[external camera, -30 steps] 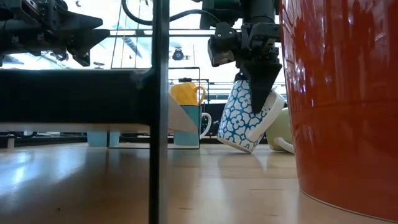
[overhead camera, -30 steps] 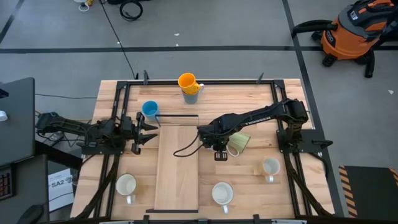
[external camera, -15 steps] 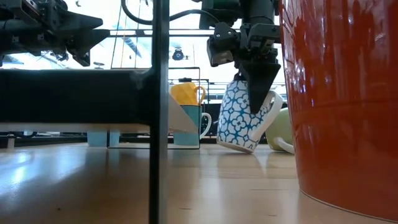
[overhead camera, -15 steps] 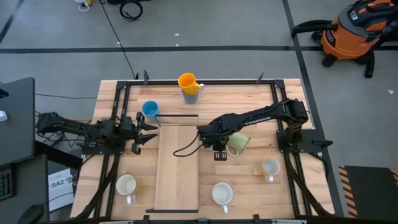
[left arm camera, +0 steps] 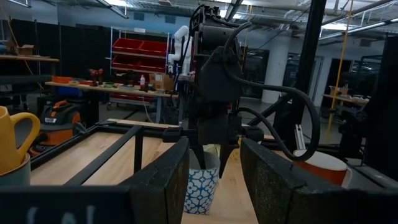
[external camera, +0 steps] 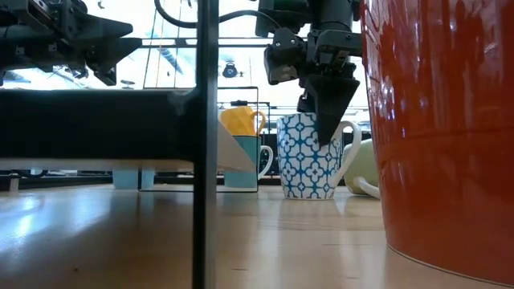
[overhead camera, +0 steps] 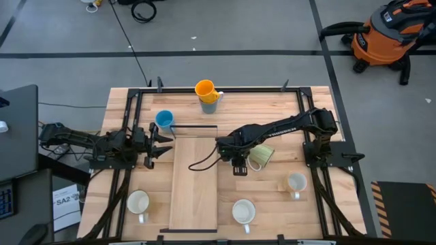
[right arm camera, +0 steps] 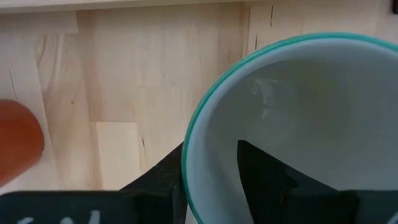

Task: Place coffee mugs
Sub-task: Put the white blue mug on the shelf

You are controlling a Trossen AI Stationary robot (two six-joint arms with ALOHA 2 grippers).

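From above, the right gripper (overhead camera: pixel 238 162) hangs over the middle of the pale wooden table (overhead camera: pixel 286 109), just right of a long light wooden board (overhead camera: pixel 194 190) whose length runs near to far. Just right of that gripper, a pale green ceramic mug (overhead camera: pixel 262 156) lies on its side. The left gripper (overhead camera: pixel 162 143) waits off the board's left edge with its fingers spread and nothing between them. A bright blue mug (overhead camera: pixel 164 120) stands just beyond it. At the far edge, an orange mug (overhead camera: pixel 204 88) sits stacked on a greyish mug (overhead camera: pixel 210 103). Three white mugs stand upright along the near side, at the left (overhead camera: pixel 138 202), the centre (overhead camera: pixel 243 211) and the right (overhead camera: pixel 296 182).

At table level, the white mug with a blue lattice pattern (external camera: pixel 307 156) stands upright on the tabletop, its long axis vertical and its mouth facing up. Its handle points right, toward the green mug. One dark finger of the right gripper dips into its mouth. A large glossy orange-red mug (external camera: pixel 438 120) fills the near right foreground.

The left wrist view shows the patterned mug upright under the right gripper, beyond the left arm's own parted fingers (left arm camera: pixel 168 180).

The right wrist view looks straight down into the mug's white inside. The fingers straddle its teal rim, one inside and one outside. The inner one stands clear of the wall, so the grip is released.
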